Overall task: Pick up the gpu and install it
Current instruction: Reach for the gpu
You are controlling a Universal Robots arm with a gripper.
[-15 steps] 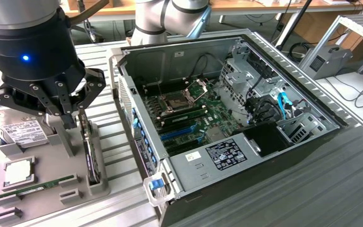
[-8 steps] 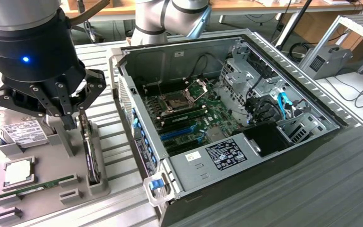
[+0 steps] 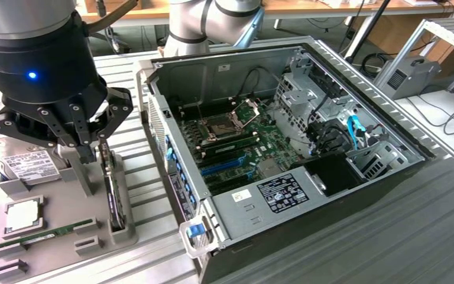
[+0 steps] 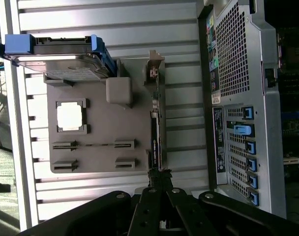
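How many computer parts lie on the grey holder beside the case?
4: hard drive at the far end, processor nearer, memory stick nearest the camera, gpu along the edge facing the case. None seems hidden.

a ribbed metal table (image 3: 416, 236) carries a grey parts holder (image 3: 57, 207) beside an open computer case (image 3: 314, 234).

Exterior light: bright and even from overhead, with soft shadows on the ribbed table (image 3: 416, 236).
Case interior: the computer case (image 3: 290, 136) is dimmer inside.
Indicator: a blue light (image 3: 31, 75) glows on the black arm (image 3: 42, 41).
Wrist glare: the ribbed table and the processor (image 4: 70, 116) are washed white.
Wrist darks: the gripper (image 4: 158, 176) and the gpu (image 4: 156, 137) are near-black, showing little detail.
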